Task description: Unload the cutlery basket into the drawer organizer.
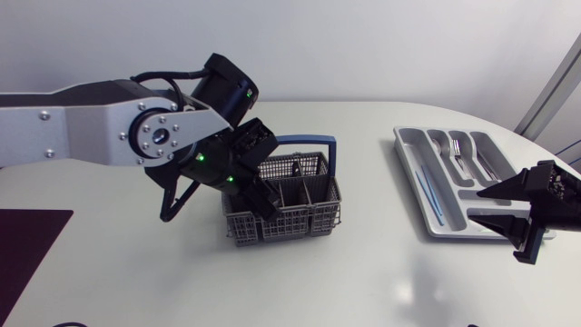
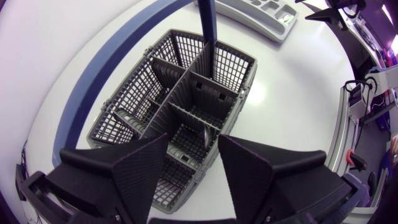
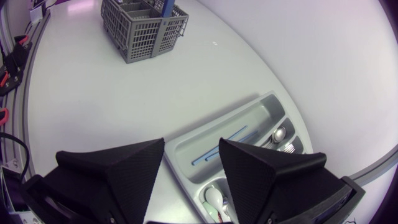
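The grey cutlery basket with its blue handle stands mid-table. My left gripper hangs open just over its near-left compartments; seen from the left wrist, the gripper has nothing between its fingers, and a metal piece lies in the compartment below. The grey drawer organizer lies at the right and holds forks and spoons and a thin blue piece. My right gripper is open at the organizer's near end, and the right wrist view shows the gripper empty above the long compartment.
A dark mat lies at the table's left edge. Bare white tabletop stretches between the basket and the organizer. In the right wrist view the basket stands far ahead of the gripper.
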You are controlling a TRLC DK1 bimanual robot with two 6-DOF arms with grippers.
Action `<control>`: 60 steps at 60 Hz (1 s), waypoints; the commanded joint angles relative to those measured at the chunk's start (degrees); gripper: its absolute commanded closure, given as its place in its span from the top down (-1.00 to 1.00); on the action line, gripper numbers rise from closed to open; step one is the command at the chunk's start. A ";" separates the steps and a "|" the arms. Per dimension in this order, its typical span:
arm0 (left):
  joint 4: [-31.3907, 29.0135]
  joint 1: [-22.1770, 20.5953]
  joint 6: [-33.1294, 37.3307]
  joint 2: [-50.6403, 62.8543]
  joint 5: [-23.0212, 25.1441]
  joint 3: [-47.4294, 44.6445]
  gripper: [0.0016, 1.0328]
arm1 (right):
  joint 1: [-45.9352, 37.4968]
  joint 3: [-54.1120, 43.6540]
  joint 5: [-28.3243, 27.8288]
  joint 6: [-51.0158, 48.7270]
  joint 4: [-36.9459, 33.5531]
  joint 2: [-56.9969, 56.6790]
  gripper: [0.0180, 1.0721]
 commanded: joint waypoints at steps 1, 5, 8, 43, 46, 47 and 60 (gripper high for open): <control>0.33 0.38 -1.85 2.06 0.02 -0.53 0.07 | 1.14 -2.36 -0.74 1.97 -0.55 -1.34 0.25; 0.33 0.38 -2.03 2.59 0.81 -0.18 -0.01 | 1.75 -2.71 -0.74 2.33 -0.55 -1.78 0.27; 0.33 0.55 -2.12 2.85 1.51 -0.01 -0.01 | 1.93 -2.80 -0.83 2.94 -0.46 -1.78 0.30; 0.15 1.70 -3.52 5.66 5.29 2.10 -0.32 | 2.90 -5.17 -0.74 2.59 0.33 -3.88 0.30; 0.15 1.70 -3.79 5.66 5.38 2.10 -0.35 | 2.90 -5.26 -0.74 2.59 0.41 -4.24 0.30; 0.15 1.70 -3.87 5.66 5.38 2.10 -0.35 | 2.90 -5.35 -0.74 2.59 0.41 -4.24 0.30; 0.42 1.87 -5.02 6.01 5.38 2.10 -0.48 | 3.25 -5.96 -0.74 2.59 0.50 -4.50 0.31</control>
